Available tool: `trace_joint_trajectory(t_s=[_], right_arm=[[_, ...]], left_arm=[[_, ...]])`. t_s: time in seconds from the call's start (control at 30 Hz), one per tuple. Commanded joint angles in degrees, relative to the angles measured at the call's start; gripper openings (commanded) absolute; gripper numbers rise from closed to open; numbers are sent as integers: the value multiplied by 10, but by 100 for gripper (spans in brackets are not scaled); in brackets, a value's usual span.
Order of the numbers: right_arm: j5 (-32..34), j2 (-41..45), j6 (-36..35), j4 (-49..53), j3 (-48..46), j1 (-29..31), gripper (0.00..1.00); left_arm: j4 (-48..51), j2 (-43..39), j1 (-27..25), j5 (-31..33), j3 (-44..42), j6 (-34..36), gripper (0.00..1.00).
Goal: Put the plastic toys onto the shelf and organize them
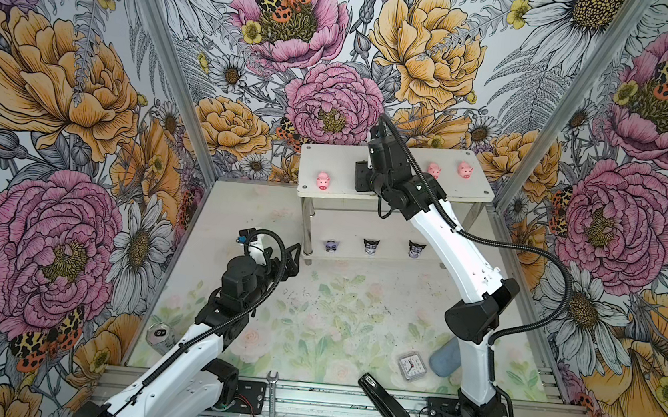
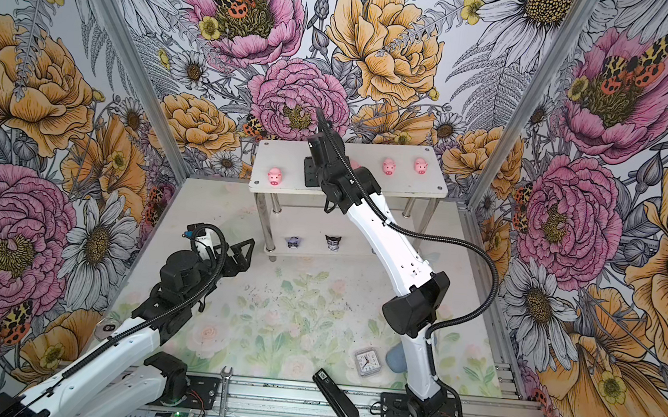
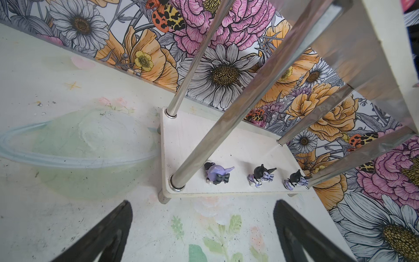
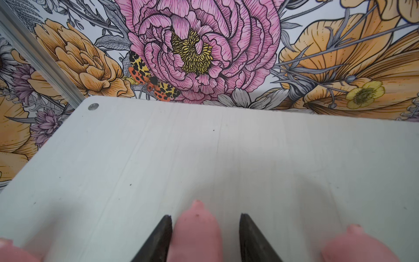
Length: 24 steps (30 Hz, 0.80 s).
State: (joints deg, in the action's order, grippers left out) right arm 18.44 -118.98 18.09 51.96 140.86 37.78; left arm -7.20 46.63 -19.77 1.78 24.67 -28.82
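In front of the shelf (image 1: 340, 164), my left gripper (image 3: 203, 204) hangs with jaws wide apart. On the shelf's lower tier stand three black-eared figurines (image 3: 260, 175). Over its top tier, my right gripper (image 4: 205, 215) straddles a pink pig (image 4: 197, 231), fingers apart, not clamped; other pigs (image 1: 434, 170) sit alongside.

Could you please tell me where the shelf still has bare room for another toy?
Top tier: bare at the back-left, between the corner screw, the lone pig and the right gripper. Lower tier: bare strip behind the three figurines. Crowded: the top tier's right half, with two pigs near the gripper.
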Motion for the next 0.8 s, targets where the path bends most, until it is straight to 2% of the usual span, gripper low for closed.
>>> trace_joint_trajectory(t_s=[0.0, 0.23, 0.77], right_arm=[[-14, -11, 8, 2, 21, -3, 43], [-19, 0, 17, 15, 16, 1, 31], [31, 51, 51, 18, -48, 31, 29]], left_arm=[[-20, 1, 7, -15, -7, -10, 99], [-23, 3, 8, -18, -8, -12, 99], [-20, -2, 8, -20, -11, -16, 99]])
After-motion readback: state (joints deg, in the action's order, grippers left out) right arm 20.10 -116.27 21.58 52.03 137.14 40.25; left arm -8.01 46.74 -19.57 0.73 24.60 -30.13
